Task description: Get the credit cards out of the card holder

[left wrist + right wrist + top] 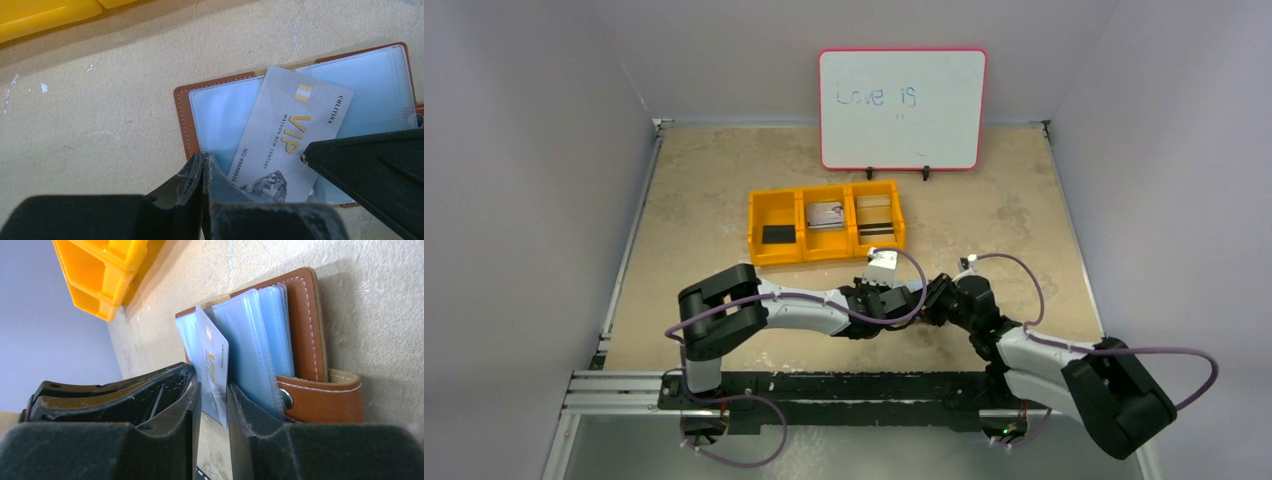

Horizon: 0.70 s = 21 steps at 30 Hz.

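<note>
The brown leather card holder lies open on the table, its clear sleeves up; in the right wrist view the snap tab shows. A grey-white VIP credit card sticks halfway out of a sleeve, tilted up. My right gripper is narrowly open, with one finger on each side of that card. One of my left gripper's fingers lies over the card's corner. My left gripper is shut, its tips on the holder's left edge. In the top view both grippers meet and hide the holder.
A yellow three-compartment bin stands just behind the grippers, holding a black card, a grey-white card and a beige striped card. A whiteboard stands at the back. The bin's edge shows in the left wrist view.
</note>
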Each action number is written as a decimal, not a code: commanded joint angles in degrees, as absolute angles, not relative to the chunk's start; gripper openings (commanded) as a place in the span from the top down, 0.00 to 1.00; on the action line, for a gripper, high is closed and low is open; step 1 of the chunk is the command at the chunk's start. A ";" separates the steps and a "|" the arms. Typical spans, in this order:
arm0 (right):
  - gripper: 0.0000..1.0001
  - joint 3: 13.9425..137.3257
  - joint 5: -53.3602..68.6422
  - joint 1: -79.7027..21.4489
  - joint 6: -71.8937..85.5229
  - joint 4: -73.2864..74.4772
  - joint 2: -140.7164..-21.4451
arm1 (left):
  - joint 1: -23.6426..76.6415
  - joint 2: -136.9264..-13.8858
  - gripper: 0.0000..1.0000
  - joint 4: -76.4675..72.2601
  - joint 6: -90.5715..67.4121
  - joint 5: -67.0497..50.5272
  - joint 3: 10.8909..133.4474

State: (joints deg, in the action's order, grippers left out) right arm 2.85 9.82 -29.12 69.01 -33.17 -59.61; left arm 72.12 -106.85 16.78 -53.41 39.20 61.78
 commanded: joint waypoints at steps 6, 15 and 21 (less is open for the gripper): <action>0.85 4.88 9.48 -28.95 68.95 -43.58 -68.66 | 72.07 -109.83 1.00 19.30 -53.48 32.39 59.95; 1.00 7.13 2.10 -28.92 64.51 -24.34 -58.91 | 71.99 -109.07 1.00 20.31 -54.30 34.47 59.45; 1.00 6.52 -0.59 -28.92 63.73 -8.77 -43.60 | 71.85 -108.81 1.00 20.31 -54.56 35.32 58.71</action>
State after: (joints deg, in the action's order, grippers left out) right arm 5.61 3.70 -29.02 65.91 -21.80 -50.94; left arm 72.07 -106.78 16.60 -53.60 39.70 61.58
